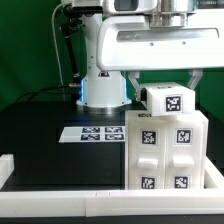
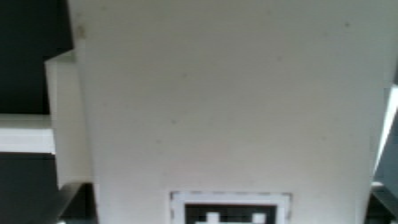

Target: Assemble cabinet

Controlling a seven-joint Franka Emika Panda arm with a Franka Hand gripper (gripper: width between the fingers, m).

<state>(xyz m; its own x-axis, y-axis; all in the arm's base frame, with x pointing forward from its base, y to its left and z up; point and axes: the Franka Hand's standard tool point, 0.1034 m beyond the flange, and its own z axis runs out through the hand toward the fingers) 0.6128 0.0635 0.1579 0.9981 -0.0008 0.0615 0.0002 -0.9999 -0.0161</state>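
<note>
Panel-fitting step: small piece held over the cabinet.

Exterior view: the pincer [image 1: 166, 90] pinches one small white tagged panel [image 1: 166, 101] at the top of one large white blocky cabinet box [image 1: 165, 155]. The box stands on the black bench [image 1: 40, 120] towards the exterior view's right, near one flat white marker board [image 1: 95, 133]. Whether panel and box touch is unclear. Next comes square seating, I judge. Wrist view: white panel fills the frame, showing one black-and-white tag [image 2: 231, 212].

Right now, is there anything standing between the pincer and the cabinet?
Only the small panel it holds does. The pincer is down at the small tagged panel that sits on top of the cabinet. The marker board lies apart on the table, toward the exterior view's left.
</note>
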